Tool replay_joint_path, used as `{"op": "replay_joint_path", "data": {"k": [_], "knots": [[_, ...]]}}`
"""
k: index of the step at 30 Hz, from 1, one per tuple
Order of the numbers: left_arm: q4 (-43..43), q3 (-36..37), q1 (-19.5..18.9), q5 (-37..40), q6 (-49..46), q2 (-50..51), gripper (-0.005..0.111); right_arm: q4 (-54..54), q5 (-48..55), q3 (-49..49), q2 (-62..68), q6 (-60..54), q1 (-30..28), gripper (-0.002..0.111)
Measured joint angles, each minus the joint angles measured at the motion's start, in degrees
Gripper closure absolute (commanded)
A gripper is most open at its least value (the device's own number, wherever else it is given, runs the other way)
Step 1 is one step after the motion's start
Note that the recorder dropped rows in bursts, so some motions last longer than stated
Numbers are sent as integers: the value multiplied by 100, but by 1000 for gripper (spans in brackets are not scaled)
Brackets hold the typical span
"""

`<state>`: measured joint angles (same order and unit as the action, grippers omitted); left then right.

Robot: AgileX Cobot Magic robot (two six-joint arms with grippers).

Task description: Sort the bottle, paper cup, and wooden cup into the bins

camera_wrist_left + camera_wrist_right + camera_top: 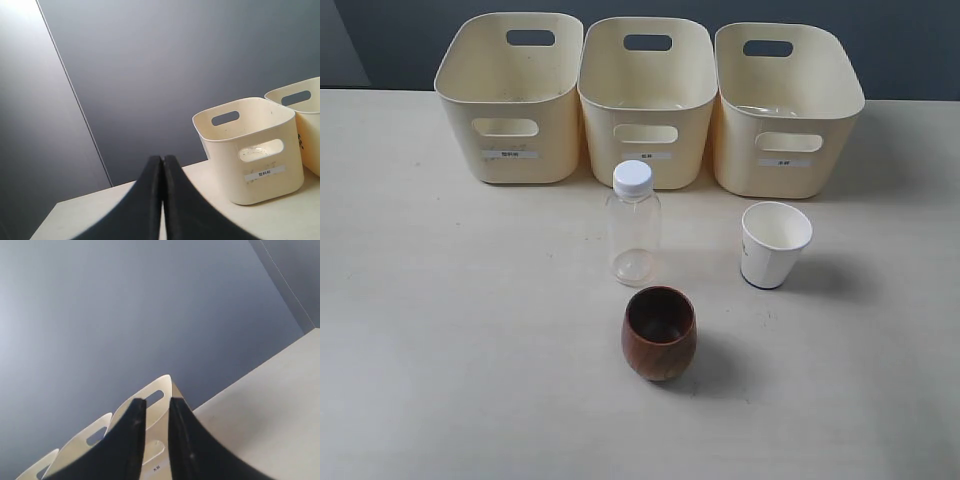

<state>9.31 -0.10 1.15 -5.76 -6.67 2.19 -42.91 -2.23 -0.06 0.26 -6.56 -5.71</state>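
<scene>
Pale table, three bins at 12 o'clock; bottle centre, wooden cup at 6, paper cup at 3 (all upright); left gripper pressed together, right gripper narrowly parted.

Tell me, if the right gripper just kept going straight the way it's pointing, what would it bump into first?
Probably a bin. The right gripper points at the upper rim of the nearest cream bin, with only the grey wall behind. Depth is hard to judge, so it might pass just over the rim.
</scene>
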Motion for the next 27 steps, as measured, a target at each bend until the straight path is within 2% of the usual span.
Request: {"op": "replay_joint_path", "data": {"k": [9,18,21,27], "knots": [[0,0,0,0,0,0,107,-250,148,0,0,13,0,91],[0,0,0,0,0,0,107,288,161,0,0,-161,0,91],[0,0,0,0,0,0,107,-55,27,0,0,-190,0,91],[0,0,0,0,0,0,107,-117,-97,-737,-10,-202,0,91]]}}
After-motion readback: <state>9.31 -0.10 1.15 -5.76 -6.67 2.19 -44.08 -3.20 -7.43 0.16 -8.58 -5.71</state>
